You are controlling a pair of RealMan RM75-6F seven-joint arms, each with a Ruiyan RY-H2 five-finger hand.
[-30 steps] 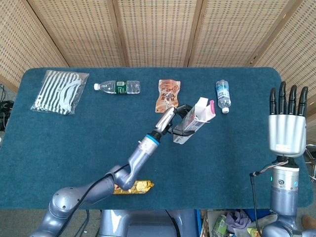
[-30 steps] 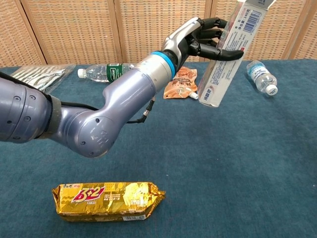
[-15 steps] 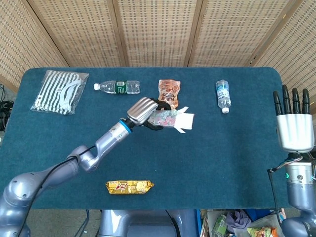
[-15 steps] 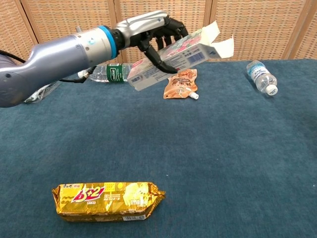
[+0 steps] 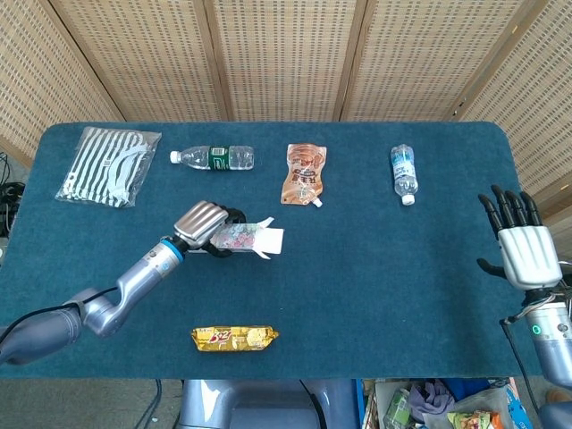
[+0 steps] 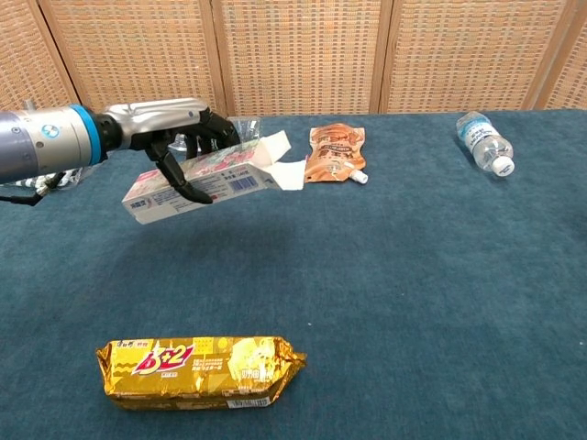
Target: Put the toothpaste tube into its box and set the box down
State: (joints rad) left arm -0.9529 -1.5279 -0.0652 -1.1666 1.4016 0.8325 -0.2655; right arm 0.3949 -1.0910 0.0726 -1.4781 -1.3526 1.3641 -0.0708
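Note:
My left hand (image 5: 200, 223) (image 6: 174, 133) grips the toothpaste box (image 5: 245, 239) (image 6: 204, 175) around its middle and holds it nearly level above the blue table, left of centre. The box's end flaps (image 6: 284, 163) stand open, pointing right. No toothpaste tube shows outside the box; I cannot see inside it. My right hand (image 5: 524, 243) hangs open and empty off the table's right edge, fingers spread upward; only the head view shows it.
A gold biscuit pack (image 5: 234, 338) (image 6: 197, 369) lies near the front edge. Along the back lie a striped pouch (image 5: 107, 166), a green-label bottle (image 5: 213, 157), an orange spout pouch (image 5: 304, 172) (image 6: 336, 152) and a small water bottle (image 5: 404, 173) (image 6: 483, 141).
My left arm swung the box left and down, tipping it from upright to nearly level. My right hand sank lower at the table's right edge.

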